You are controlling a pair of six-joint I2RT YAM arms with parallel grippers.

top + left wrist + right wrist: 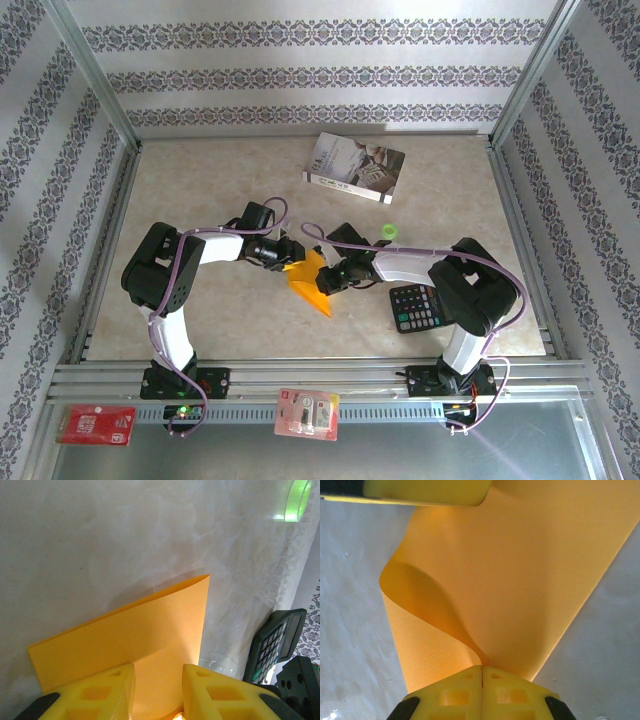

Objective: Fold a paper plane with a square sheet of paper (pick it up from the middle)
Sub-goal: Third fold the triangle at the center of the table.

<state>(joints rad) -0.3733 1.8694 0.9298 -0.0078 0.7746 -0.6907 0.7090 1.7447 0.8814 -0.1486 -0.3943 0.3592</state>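
The square sheet of paper point(310, 282), plain orange, hangs bent between the two grippers above the middle of the table. My right gripper point(330, 277) is shut on one edge of it; in the right wrist view its pads point(482, 669) meet on the paper point(520, 580), which curls upward from them. My left gripper point(290, 256) is at the sheet's other side. Its yellow fingers point(159, 672) stand apart with the paper point(150, 630) lying across the gap, not pinched. One left finger point(425, 492) shows at the top of the right wrist view.
A grey-white book point(355, 167) lies at the back of the table. A black calculator point(417, 306) sits by the right arm, also at the right of the left wrist view point(272, 642). A small green object point(388, 232) lies behind the right gripper. Two packets point(308, 413) rest on the front rail.
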